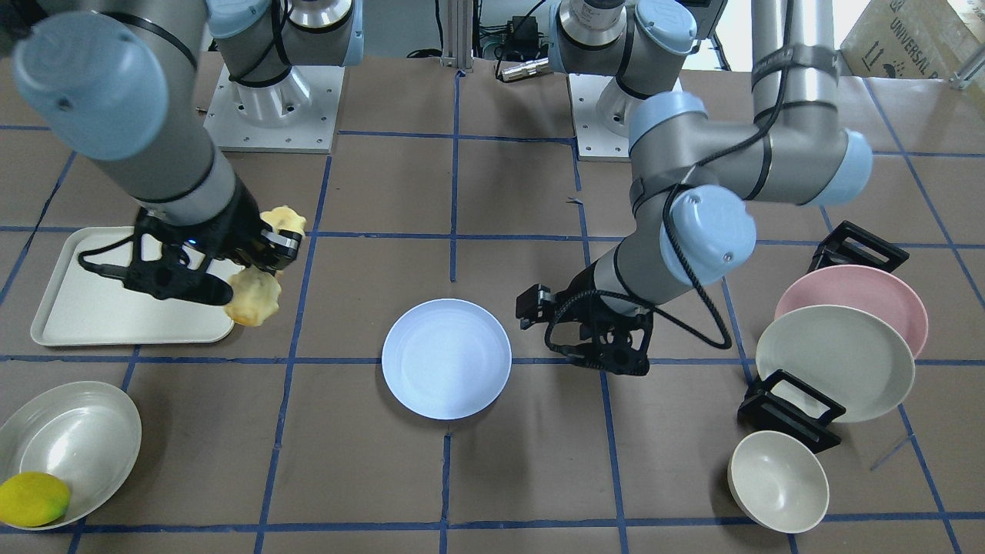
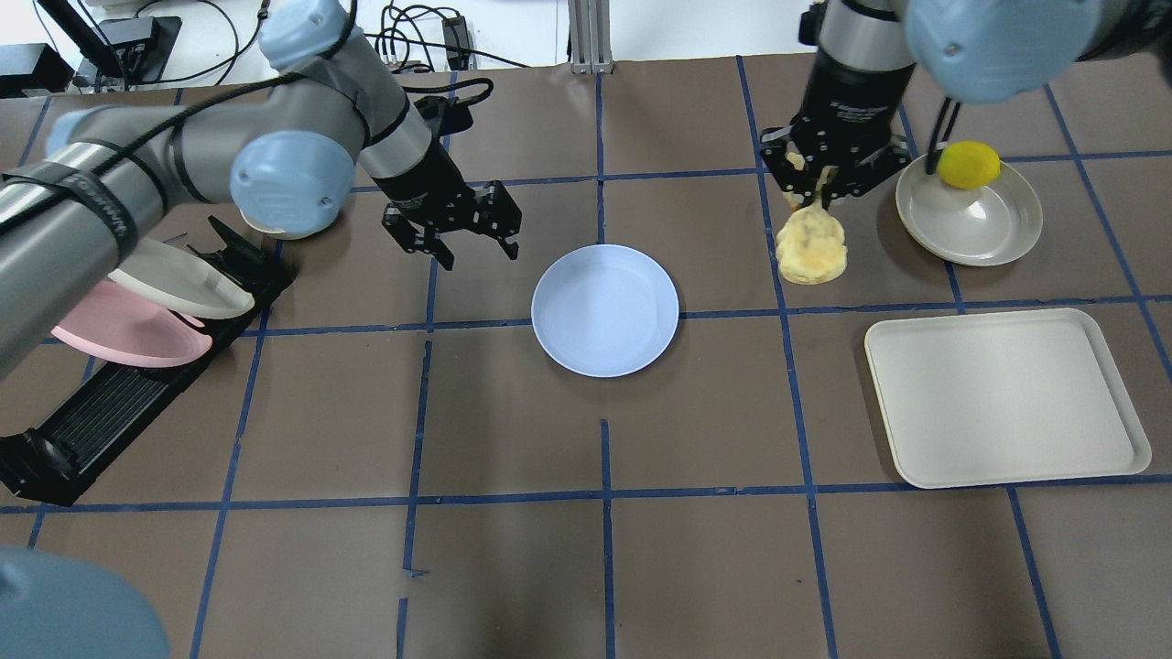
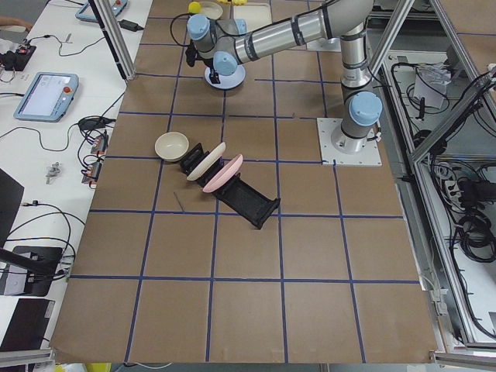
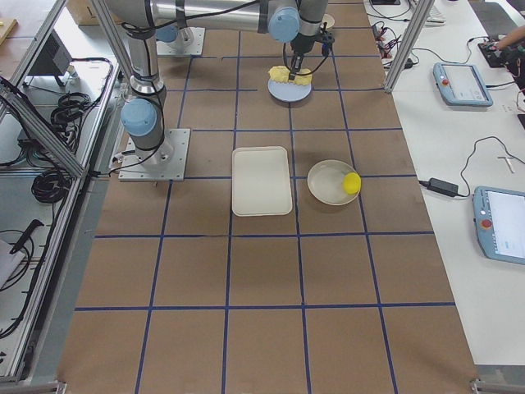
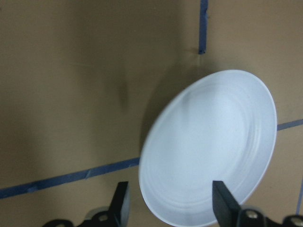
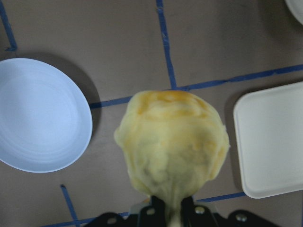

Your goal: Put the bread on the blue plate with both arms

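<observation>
The bread (image 2: 810, 247), a knobbly golden-yellow loaf, hangs from my right gripper (image 2: 818, 192), which is shut on its upper part above the table. It also shows in the front view (image 1: 254, 296) and the right wrist view (image 6: 173, 142). The pale blue plate (image 2: 604, 309) lies empty on the table to the bread's right in the front view (image 1: 446, 358). My left gripper (image 2: 478, 252) is open and empty, just off the plate's far left side. In the left wrist view its fingers (image 5: 222, 203) frame the plate (image 5: 208, 146).
A cream tray (image 2: 1007, 398) lies near the right arm. A grey bowl (image 2: 971, 220) holds a yellow lemon (image 2: 969, 165) to the right of the bread. A black rack (image 2: 101, 403) on the left holds a pink plate (image 2: 128, 334) and a cream plate (image 2: 179, 284). A small cream bowl (image 1: 777, 481) sits nearby.
</observation>
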### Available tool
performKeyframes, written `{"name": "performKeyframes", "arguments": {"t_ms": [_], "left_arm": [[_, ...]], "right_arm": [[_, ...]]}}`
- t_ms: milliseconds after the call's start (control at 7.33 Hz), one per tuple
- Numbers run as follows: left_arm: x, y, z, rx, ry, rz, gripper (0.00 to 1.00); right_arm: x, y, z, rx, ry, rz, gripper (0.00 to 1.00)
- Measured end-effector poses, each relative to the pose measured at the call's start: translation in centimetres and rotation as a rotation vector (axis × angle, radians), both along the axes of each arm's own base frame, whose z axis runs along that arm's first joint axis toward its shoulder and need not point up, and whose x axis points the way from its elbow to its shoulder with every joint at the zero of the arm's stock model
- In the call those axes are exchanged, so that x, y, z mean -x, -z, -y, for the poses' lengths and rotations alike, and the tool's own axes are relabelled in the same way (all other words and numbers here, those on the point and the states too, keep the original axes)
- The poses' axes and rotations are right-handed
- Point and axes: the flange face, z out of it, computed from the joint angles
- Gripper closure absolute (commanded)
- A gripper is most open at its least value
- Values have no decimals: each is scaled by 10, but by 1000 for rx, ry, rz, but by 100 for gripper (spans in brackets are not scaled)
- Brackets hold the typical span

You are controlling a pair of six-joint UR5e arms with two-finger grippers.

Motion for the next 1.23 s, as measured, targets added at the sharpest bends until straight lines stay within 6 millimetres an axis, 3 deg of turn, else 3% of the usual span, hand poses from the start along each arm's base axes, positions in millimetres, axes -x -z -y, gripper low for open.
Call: {"name": "performKeyframes", "arguments": {"t_ms": [273, 545, 682, 818, 955, 1227], "left_arm": [[-32, -83, -42, 45, 40, 109, 0], [-48, -146, -83, 87, 83, 232, 0], [-50, -167, -91, 103, 89, 258, 0], [-51, -180, -92, 109, 86, 261, 0], [-50, -182, -92, 101, 73, 246, 0], [-47, -175, -91, 79, 20, 231, 0]], "right_arm": [[-79, 44, 6, 36, 46, -21, 73], [-120, 83, 17, 88, 55, -5, 68], [-140, 107, 25, 123, 40, 9, 49], [-160, 130, 28, 151, 17, 17, 0], [-171, 148, 29, 186, -5, 6, 0], [-170, 167, 28, 231, -31, -63, 0]]}}
